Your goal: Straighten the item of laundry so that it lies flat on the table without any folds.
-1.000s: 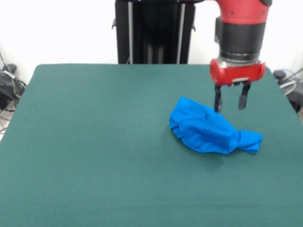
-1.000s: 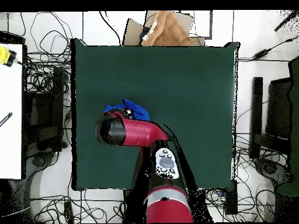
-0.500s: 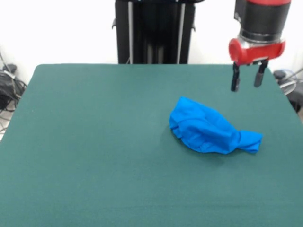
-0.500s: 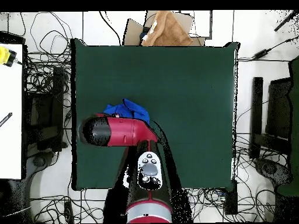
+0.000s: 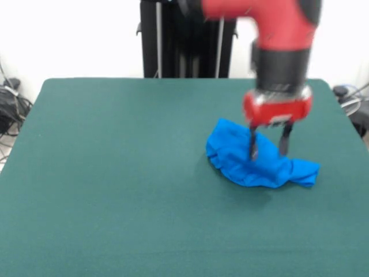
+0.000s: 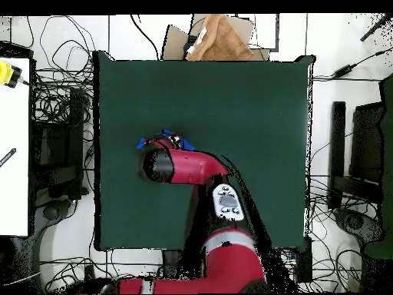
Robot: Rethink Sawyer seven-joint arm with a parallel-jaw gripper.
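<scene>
The item of laundry (image 5: 248,161) is a bright blue shirt crumpled into a low heap right of the middle of the green table (image 5: 115,173), with one end trailing out to the right. My gripper (image 5: 268,148) hangs straight over the heap, open, its two dark fingers apart and their tips still a little above the cloth. In the overhead view the red arm covers nearly all of the shirt; only a blue edge (image 6: 183,142) peeks out beside the wrist, and the gripper itself is hidden there.
The black pedestal (image 5: 187,37) stands beyond the table's far edge. Cables and dark equipment (image 6: 57,138) lie on the floor around the table. A brown paper or cardboard piece (image 6: 217,42) sits just past one table edge.
The gripper came slightly down and toward the middle, and now stands over the heap. The shirt has not moved.
</scene>
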